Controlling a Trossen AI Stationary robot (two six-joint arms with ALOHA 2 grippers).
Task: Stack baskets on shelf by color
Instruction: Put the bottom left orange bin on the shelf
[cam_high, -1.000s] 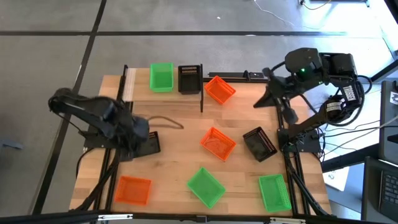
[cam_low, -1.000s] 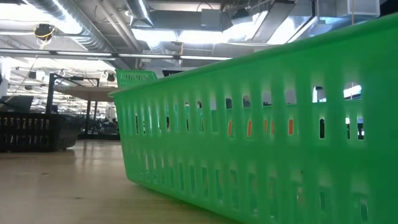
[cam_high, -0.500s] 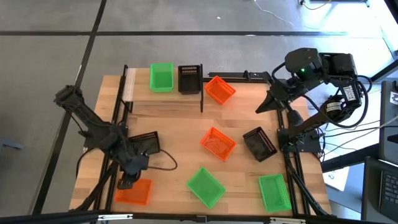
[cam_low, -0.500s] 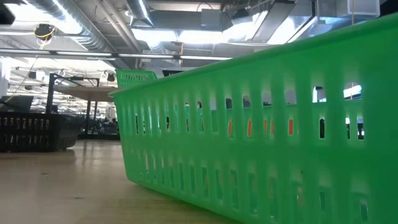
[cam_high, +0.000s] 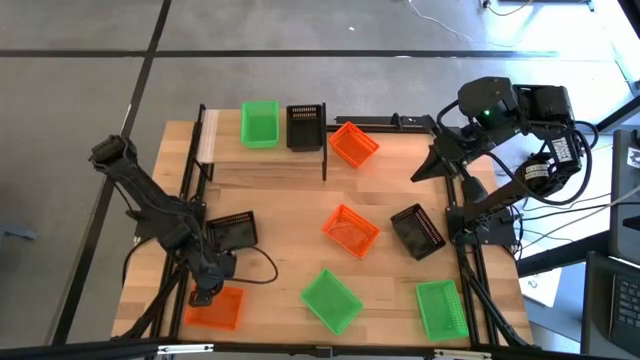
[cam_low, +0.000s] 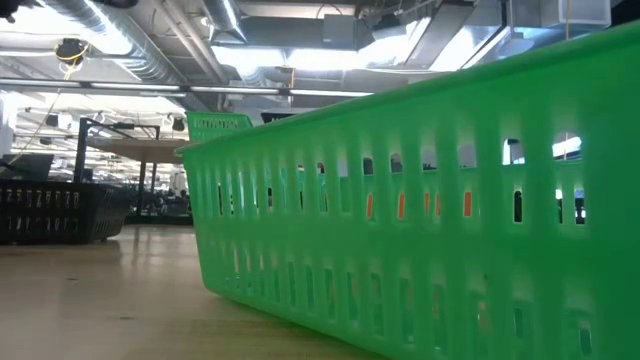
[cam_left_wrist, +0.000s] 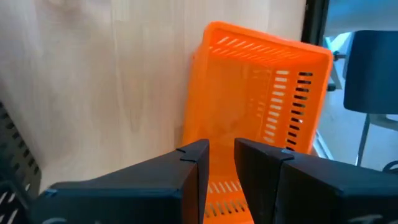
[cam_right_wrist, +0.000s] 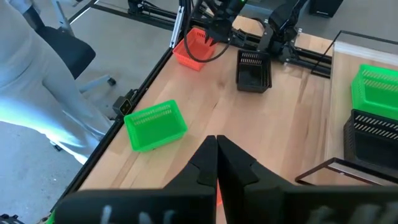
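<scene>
My left gripper (cam_high: 203, 293) (cam_left_wrist: 222, 149) is over the far end of an orange basket (cam_high: 215, 306) (cam_left_wrist: 261, 93) that lies flat at the table's near left corner. Its fingers stand a narrow gap apart, so it is open. A black basket (cam_high: 232, 230) sits just beyond that arm. My right gripper (cam_high: 418, 177) (cam_right_wrist: 216, 142) is shut and empty above the table's far right part. The shelf (cam_high: 225, 160) at the far left carries a green basket (cam_high: 260, 123) and a black basket (cam_high: 305, 127). Another orange basket (cam_high: 353, 143) sits just right of them. My left gripper comes down from above onto the orange basket's end wall (cam_left_wrist: 219, 188), which shows through the gap between the fingers. Whether the fingers touch that wall I cannot tell. The basket rests flat on the table.
Loose on the table are an orange basket (cam_high: 350, 230), a black basket (cam_high: 418, 230), and two green baskets (cam_high: 332, 300) (cam_high: 442, 308). The first of these green baskets (cam_low: 400, 230) fills the low view. A dark cable (cam_high: 265, 265) loops beside the left arm. Black uprights (cam_high: 325, 155) edge the shelf.
My left gripper has moved from the black basket toward the table's near edge and now stands over the orange basket at the near left corner; the arm has stretched out behind it. The black basket has stayed on the table.
</scene>
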